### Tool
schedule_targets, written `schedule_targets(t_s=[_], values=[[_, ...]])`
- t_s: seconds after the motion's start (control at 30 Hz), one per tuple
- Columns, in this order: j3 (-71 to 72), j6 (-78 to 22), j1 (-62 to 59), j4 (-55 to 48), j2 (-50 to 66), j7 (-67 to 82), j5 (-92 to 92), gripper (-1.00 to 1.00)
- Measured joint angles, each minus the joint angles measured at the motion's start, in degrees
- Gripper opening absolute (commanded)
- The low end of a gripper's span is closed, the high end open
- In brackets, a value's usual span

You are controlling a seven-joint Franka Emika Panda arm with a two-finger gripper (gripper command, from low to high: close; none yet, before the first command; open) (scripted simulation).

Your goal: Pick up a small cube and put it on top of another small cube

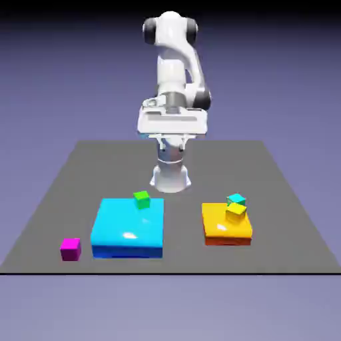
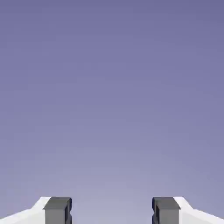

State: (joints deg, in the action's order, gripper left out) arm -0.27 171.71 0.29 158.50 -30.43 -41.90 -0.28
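Note:
The small magenta cube (image 1: 70, 249) rests on the grey table (image 1: 286, 200) near the front, at the exterior view's left. My gripper (image 1: 172, 135) hangs high at the back of the table, far from every cube. In the hand view my gripper (image 2: 112, 211) is open: the two grey fingertips (image 2: 57, 210) stand wide apart with nothing between them. Only the blue-violet backdrop shows beyond them there. A green cube (image 1: 141, 199) sits on the far edge of the flat cyan block (image 1: 126, 230). A yellow cube (image 1: 235, 212) lies on the flat orange block (image 1: 225, 226).
A small teal cube (image 1: 236, 199) sits just behind the yellow cube, at the orange block's far corner. The cyan block is right beside the magenta cube, on the exterior view's right of it. The table's front edge runs close to the magenta cube.

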Motion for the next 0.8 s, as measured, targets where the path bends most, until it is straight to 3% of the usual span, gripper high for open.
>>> schedule_targets(t_s=[0.8], values=[[-5.39,-45.71,-7.90,-49.84,44.44,11.15,-5.65,0.00]])
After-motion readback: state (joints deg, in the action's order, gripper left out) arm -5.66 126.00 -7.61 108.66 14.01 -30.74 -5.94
